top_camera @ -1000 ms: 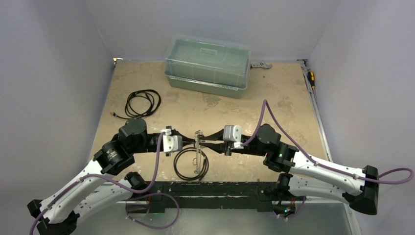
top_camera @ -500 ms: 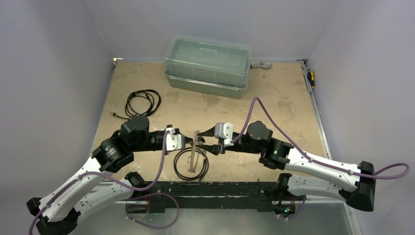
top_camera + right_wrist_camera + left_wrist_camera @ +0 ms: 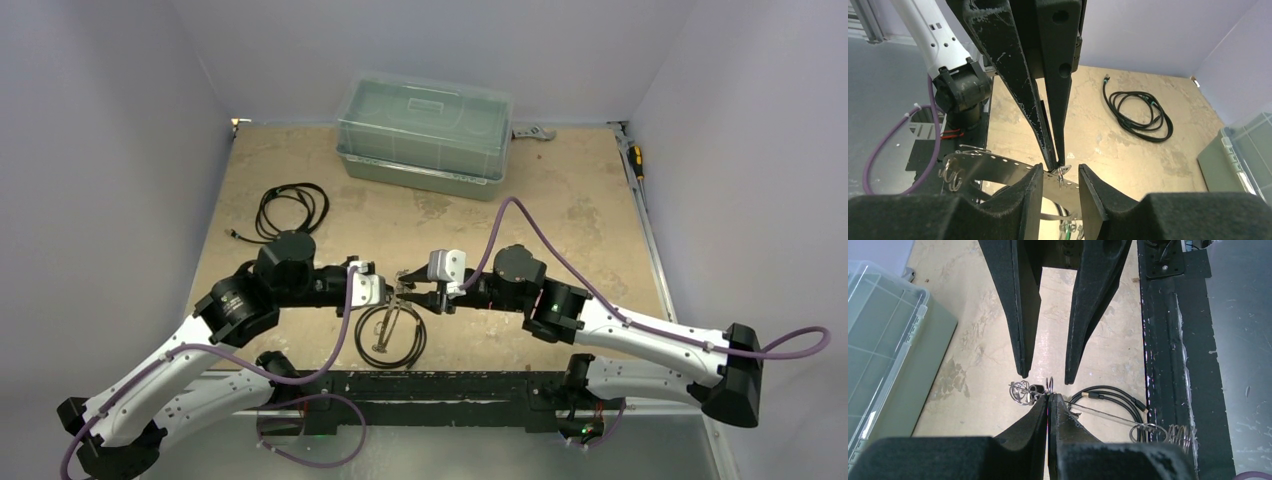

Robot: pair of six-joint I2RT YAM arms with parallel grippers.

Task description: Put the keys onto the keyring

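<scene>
My left gripper (image 3: 391, 292) is shut on the top of the keyring (image 3: 393, 322), a thin silvery loop that hangs tilted down over the black hoop (image 3: 390, 338). In the left wrist view the shut tips (image 3: 1048, 396) pinch the wire (image 3: 1108, 413) beside small split rings and a black key head (image 3: 1036, 388). My right gripper (image 3: 407, 287) is open, facing the left one, its jaws either side of a small ring (image 3: 1060, 176) at the pinch point. A bright-green piece (image 3: 1067, 231) hangs low on the keyring (image 3: 998, 162).
A clear lidded plastic box (image 3: 425, 135) stands at the back, with a grey spanner (image 3: 532, 132) beside it. A coiled black cable (image 3: 292, 210) lies at the left. A screwdriver (image 3: 635, 160) lies at the right edge. A black rail (image 3: 440, 385) runs along the near edge.
My right arm has moved left, bringing its open jaws up to the left gripper's tips. The left gripper has shifted a little right, and the keyring has tilted.
</scene>
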